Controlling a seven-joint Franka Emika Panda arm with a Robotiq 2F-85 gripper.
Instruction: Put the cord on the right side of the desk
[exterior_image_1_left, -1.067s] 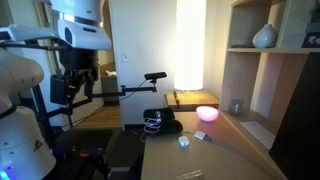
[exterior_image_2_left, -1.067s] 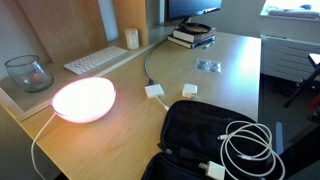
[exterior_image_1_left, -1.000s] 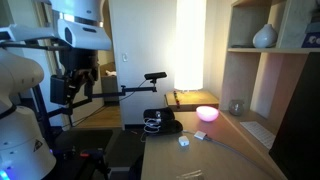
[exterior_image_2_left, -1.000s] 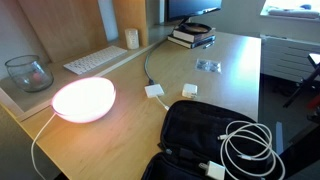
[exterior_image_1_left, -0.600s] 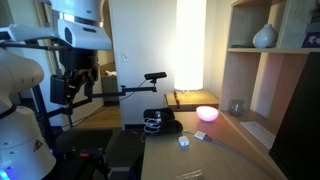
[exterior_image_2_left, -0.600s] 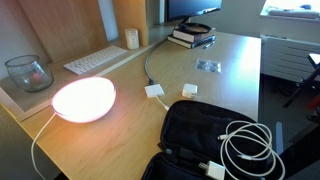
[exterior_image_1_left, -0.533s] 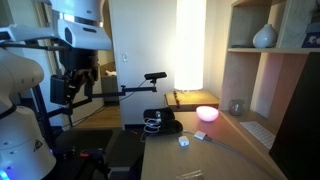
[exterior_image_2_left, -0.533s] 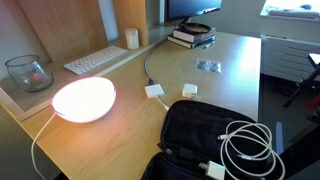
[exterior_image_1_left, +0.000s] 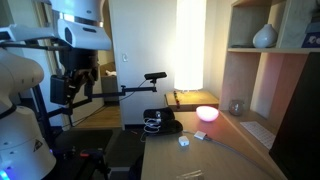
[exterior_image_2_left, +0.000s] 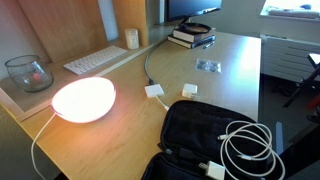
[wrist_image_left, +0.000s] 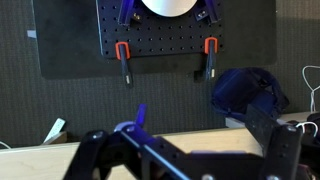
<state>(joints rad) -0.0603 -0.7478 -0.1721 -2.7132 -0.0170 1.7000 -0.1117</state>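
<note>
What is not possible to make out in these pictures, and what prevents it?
- The cord: in an exterior view its loops overlap on the black bag, so its ends cannot be traced.
- The gripper: in the wrist view it is dark and blurred, and the bottom edge cuts off its base.
- The desk: in an exterior view the black bag hides the wood beneath it.

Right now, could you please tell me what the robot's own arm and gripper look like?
The arm is built of glossy white, rounded segments, with a thin cable hanging beside it in an exterior view. Its gripper is black, and its dark, jointed fingers look blurred in the wrist view. No markings are legible.
</note>
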